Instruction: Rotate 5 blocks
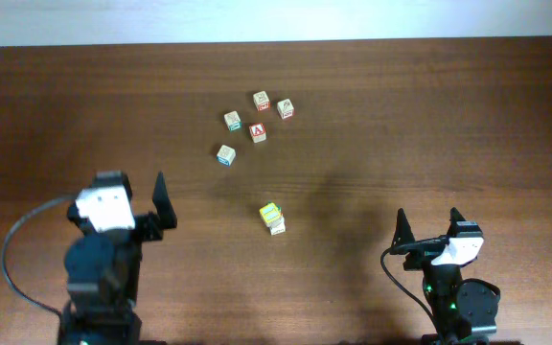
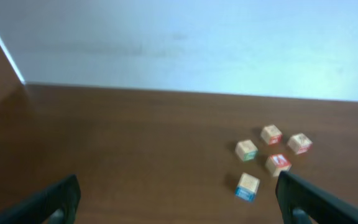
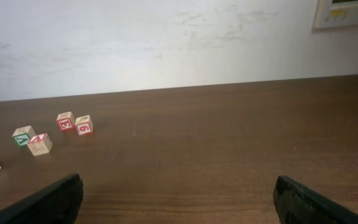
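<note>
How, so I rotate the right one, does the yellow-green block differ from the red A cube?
The yellow-green block shows a yellow-green top; the red A cube shows a red letter. The block lies closer to the robot, against a pale cube; the A cube stands farther off among other cubes, touching none. Both are small wooden cubes.

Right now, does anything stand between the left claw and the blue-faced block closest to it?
Nothing visible does. Only bare table lies between the open left claw and the blue-faced block. The red-A cube sits beyond that block, not in the path.
</note>
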Action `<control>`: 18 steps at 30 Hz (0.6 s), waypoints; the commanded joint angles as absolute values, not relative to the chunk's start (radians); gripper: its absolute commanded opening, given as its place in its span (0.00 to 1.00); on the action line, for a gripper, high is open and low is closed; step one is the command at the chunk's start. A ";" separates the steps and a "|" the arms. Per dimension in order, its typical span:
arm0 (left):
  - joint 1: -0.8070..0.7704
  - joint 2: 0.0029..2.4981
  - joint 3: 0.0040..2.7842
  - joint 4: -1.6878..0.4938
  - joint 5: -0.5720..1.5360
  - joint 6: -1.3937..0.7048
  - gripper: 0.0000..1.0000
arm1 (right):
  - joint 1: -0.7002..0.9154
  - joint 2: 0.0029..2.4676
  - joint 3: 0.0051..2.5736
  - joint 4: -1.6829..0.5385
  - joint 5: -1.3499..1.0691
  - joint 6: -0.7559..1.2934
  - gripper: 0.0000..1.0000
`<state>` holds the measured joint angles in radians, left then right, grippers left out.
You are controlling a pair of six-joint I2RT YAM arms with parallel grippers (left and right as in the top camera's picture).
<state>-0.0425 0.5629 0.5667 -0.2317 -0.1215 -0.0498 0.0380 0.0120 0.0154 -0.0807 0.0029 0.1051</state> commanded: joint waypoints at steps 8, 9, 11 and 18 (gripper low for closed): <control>-0.009 0.173 0.184 -0.118 -0.022 0.184 0.99 | 0.032 0.009 0.006 -0.080 0.012 0.105 0.98; -0.011 0.154 0.164 -0.115 -0.023 0.196 0.99 | 0.032 0.009 0.006 -0.081 0.012 0.105 0.98; -0.023 0.107 0.118 -0.107 -0.025 0.231 0.99 | 0.032 0.009 0.006 -0.081 0.012 0.105 0.98; -0.031 0.004 0.007 -0.076 -0.041 0.242 0.99 | 0.032 0.009 0.006 -0.081 0.012 0.105 0.98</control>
<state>-0.0261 0.0467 0.0612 -0.1089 -0.0399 0.2108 0.0380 0.0128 0.0151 -0.0799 0.0029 0.1051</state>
